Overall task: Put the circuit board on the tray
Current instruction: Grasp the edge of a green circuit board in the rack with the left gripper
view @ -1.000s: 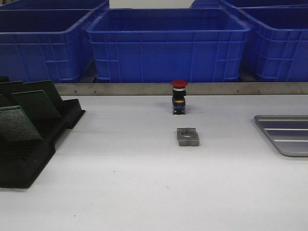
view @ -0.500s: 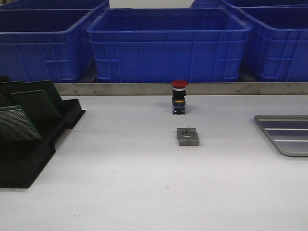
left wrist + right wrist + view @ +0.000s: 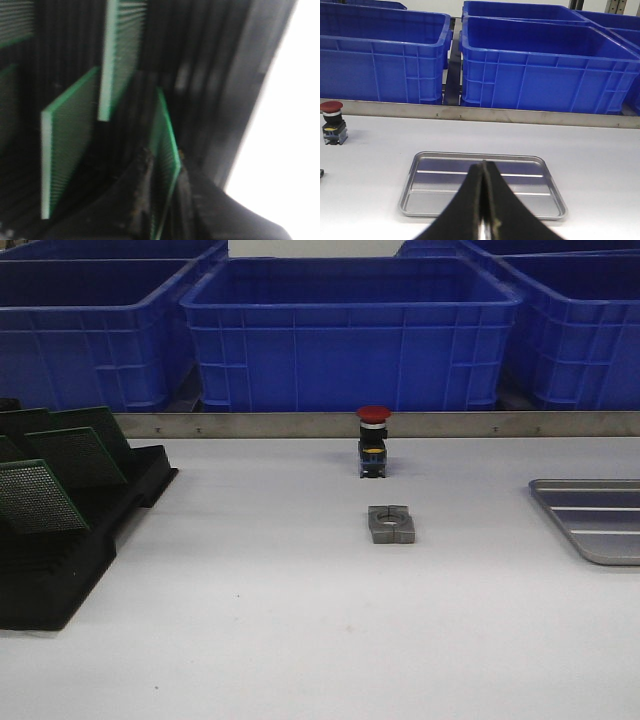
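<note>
The circuit board [image 3: 165,160] stood upright in the black rack [image 3: 220,75], between the closing fingers of the left tool [image 3: 162,175]. The tray [image 3: 425,200] lay flat on the bench [image 3: 600,150] directly beyond the right tool [image 3: 484,200], whose fingers were pressed together.

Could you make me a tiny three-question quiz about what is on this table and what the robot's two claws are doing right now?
1. True or false: the tray already holds a circuit board.
2. Where do the green circuit boards stand? A) in a blue bin B) in the black rack C) flat on the table
3. Fill in: the left gripper has its fingers either side of a ____, while the right gripper is held level, shut and empty, short of the tray.

Key
1. False: the tray is bare.
2. B.
3. Circuit board; the left wrist view is too blurred to show whether the fingers have closed on it.
</note>
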`<state>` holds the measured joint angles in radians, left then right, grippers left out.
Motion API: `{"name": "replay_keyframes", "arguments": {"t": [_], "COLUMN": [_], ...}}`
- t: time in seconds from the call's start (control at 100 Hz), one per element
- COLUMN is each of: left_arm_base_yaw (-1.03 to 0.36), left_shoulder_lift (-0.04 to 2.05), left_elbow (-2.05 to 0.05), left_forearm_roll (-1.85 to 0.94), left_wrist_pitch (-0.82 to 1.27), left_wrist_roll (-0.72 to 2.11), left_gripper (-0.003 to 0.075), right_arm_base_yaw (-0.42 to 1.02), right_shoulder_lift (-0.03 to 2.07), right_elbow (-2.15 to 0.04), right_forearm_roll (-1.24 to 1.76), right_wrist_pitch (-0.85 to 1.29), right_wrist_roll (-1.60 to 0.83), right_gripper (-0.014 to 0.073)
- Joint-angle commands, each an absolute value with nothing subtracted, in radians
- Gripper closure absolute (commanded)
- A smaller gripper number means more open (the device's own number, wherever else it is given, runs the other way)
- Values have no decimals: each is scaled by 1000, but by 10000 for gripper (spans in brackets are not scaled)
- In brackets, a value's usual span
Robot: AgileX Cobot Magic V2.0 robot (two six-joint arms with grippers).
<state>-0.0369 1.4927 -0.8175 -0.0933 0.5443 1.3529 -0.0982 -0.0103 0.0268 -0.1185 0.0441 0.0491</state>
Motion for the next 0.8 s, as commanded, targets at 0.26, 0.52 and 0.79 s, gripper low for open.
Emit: {"name": "replay_keyframes", "arguments": {"t": [0.26, 0.52, 0.79], "left_arm_base_yaw": [-36, -36, -36], "left_shoulder_lift": [1374, 1202, 1112], "left_elbow": [-842, -842, -842], "left_forearm_roll": [-41, -50, -251], "left_wrist_pitch": [571, 639, 822], "left_wrist_roll": [1341, 1341, 1343], "left_gripper": [741, 741, 741], "right_arm_base_yaw": [-99, -99, -99], "right_shoulder_lift": [-37, -37, -37], "right_elbow": [14, 14, 14], "right_forearm_roll": [-128, -128, -128], "right_wrist_pitch": [-32, -32, -32], "right_wrist_roll": [48, 48, 48], "right_gripper": [655, 655, 655]}}
